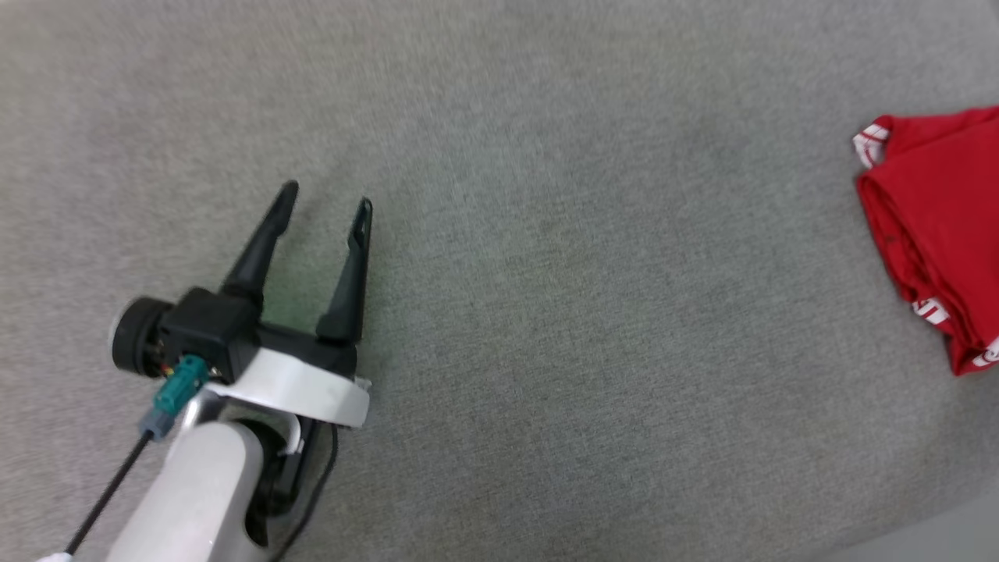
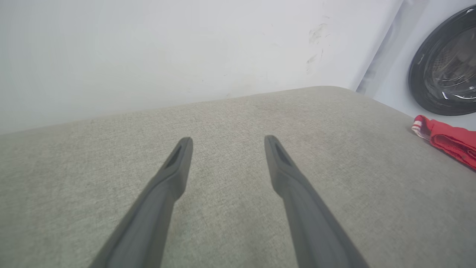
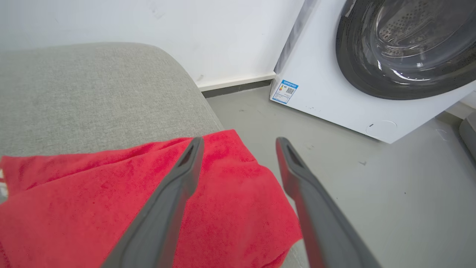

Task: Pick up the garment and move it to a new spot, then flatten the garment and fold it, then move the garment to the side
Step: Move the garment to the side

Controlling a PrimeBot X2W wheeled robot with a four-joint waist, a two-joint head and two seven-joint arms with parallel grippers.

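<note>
The garment [image 1: 936,234] is a red folded bundle with red-and-white striped trim, lying at the right edge of the grey cushion in the head view, partly cut off by the frame. It appears small at the far right in the left wrist view [image 2: 452,141]. In the right wrist view the red fabric [image 3: 93,208] lies at the cushion's corner under my right gripper [image 3: 240,145], whose jaws stand open with nothing between them. My left gripper [image 1: 328,195] hovers open over bare cushion at the lower left, far from the garment, and it is open in its own view [image 2: 227,142].
A grey upholstered cushion [image 1: 562,312] carries everything; its rounded corner [image 3: 178,70] drops to a grey floor [image 3: 390,193]. A white washing machine [image 3: 372,67] with a dark round door stands beyond the corner. A white wall [image 2: 148,52] runs behind the cushion.
</note>
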